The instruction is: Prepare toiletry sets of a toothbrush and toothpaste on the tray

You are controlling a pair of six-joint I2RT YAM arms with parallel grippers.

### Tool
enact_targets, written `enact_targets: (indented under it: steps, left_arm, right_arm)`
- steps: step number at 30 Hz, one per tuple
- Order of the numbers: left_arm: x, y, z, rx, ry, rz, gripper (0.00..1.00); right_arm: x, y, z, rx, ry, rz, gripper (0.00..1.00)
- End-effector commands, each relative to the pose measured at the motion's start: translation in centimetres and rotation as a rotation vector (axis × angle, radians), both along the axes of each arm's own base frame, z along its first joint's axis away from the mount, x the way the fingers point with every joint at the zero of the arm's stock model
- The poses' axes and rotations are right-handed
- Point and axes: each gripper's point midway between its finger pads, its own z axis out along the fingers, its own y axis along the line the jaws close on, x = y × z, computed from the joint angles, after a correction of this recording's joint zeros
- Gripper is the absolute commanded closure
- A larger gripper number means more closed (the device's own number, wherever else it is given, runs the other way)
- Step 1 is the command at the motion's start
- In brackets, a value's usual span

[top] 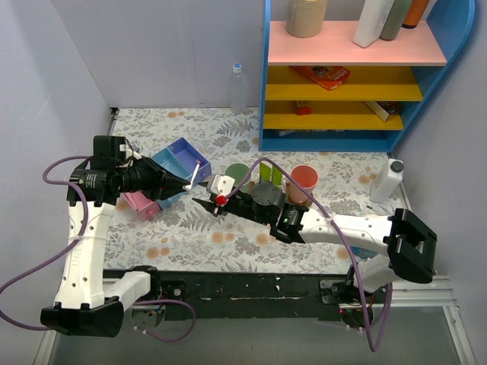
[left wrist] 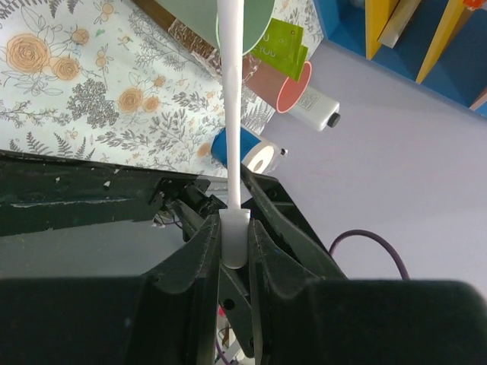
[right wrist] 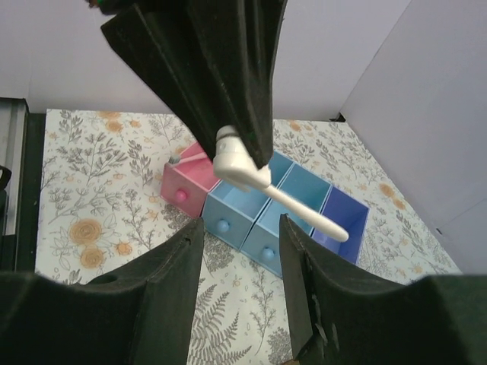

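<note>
My left gripper is shut on the head end of a white toothbrush, which it holds in the air; in the top view the toothbrush points to the back, slightly right, over the organiser's edge. In the left wrist view the jaws pinch the brush head. My right gripper is open and empty, reaching left just below the toothbrush; its jaws stand wide apart. The dark-brown tray shows only as an edge, with a clear holder and lime-green pieces beside it. The right arm hides most of the tray in the top view.
A pink-blue-purple drawer organiser stands left of centre. A green cup and a pink cup stand behind the right arm. A white bottle is at the right. A blue shelf unit and a clear bottle stand at the back.
</note>
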Motion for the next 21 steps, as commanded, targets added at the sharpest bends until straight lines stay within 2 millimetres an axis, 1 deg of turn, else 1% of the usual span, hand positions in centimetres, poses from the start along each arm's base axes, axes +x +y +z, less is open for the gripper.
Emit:
enact_targets:
  steps: [1, 8, 11, 13, 14, 15, 17, 18, 20, 21]
  left_arm:
    - [-1.5, -0.4, 1.1, -0.025, -0.01, -0.046, 1.0]
    - [-1.9, -0.6, 1.5, -0.039, -0.018, -0.053, 1.0]
    - [-2.1, -0.7, 1.6, -0.044, -0.017, -0.058, 1.0]
    - [-2.3, -0.8, 1.4, -0.049, -0.01, -0.064, 1.0]
    - [-2.3, -0.8, 1.4, -0.052, -0.009, -0.066, 1.0]
    - [-2.2, -0.8, 1.5, -0.053, -0.013, -0.067, 1.0]
    - [-1.9, -0.7, 1.5, -0.039, -0.023, -0.063, 1.0]
    - [-1.8, -0.6, 1.6, -0.031, -0.036, -0.066, 1.0]
    - [-1.5, -0.4, 1.5, -0.002, -0.061, -0.076, 1.0]
    - [-1.4, -0.3, 1.4, 0.007, -0.065, -0.077, 1.0]
  right_arm:
    - [0.4, 0.9, 5.0, 0.122, -0.076, -0.006, 0.49]
    - [1.1, 2.2, 4.8, 0.106, -0.101, -0.022, 0.5]
    - [1.2, 2.6, 4.9, 0.106, -0.109, -0.023, 0.54]
    - [1.3, 2.7, 5.1, 0.111, -0.115, -0.024, 0.58]
    - [1.4, 3.0, 4.9, 0.105, -0.114, -0.024, 0.6]
    - [1.4, 3.1, 5.1, 0.106, -0.118, -0.024, 0.64]
    - [1.6, 3.2, 4.9, 0.096, -0.119, -0.029, 0.7]
    - [1.6, 3.3, 4.7, 0.092, -0.117, -0.029, 0.79]
    - [1.7, 3.2, 4.7, 0.095, -0.117, -0.037, 0.9]
    - [1.7, 3.1, 4.7, 0.097, -0.116, -0.039, 0.98]
